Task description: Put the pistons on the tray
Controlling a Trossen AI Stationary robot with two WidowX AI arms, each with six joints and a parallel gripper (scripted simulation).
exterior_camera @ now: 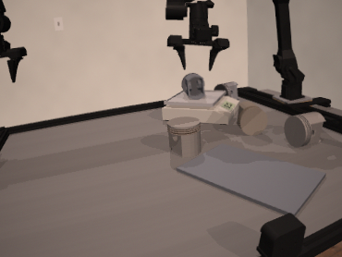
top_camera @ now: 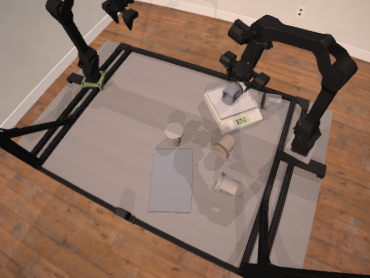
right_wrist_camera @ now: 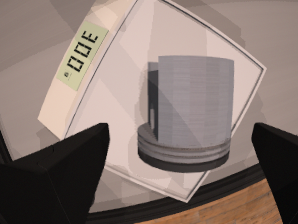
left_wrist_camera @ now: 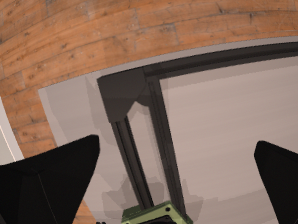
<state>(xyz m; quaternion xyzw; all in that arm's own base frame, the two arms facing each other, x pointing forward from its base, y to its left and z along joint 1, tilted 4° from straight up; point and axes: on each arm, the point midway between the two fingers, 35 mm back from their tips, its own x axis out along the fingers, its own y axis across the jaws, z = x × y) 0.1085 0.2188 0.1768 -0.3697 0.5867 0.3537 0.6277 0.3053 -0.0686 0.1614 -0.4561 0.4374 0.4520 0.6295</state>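
A grey piston (top_camera: 231, 93) (exterior_camera: 193, 85) (right_wrist_camera: 192, 100) lies on its side on the scale (top_camera: 218, 118) (exterior_camera: 180, 115) (right_wrist_camera: 55, 112), whose display reads 300 g. My right gripper (exterior_camera: 197, 69) (right_wrist_camera: 184, 132) is open above that piston, holding nothing. An upright piston (top_camera: 174, 132) (exterior_camera: 185, 139) stands just beyond one end of the bare steel tray (top_camera: 171, 180) (exterior_camera: 254, 176). A tan piston (top_camera: 223, 147) (exterior_camera: 253, 121) and a pale piston (top_camera: 230, 185) (exterior_camera: 305, 129) lie on their sides beside the tray. Another piston (top_camera: 272, 101) (exterior_camera: 230, 89) lies beyond the scale. My left gripper (top_camera: 119, 17) (left_wrist_camera: 181, 147) is open and empty, high up.
The black frame (top_camera: 270, 190) (exterior_camera: 88, 118) (left_wrist_camera: 220, 62) edges the bench. The right arm's base (top_camera: 301, 150) (exterior_camera: 292, 98) stands near the piston beyond the scale. A small black block (top_camera: 124, 214) (exterior_camera: 283, 236) sits on the frame near the tray.
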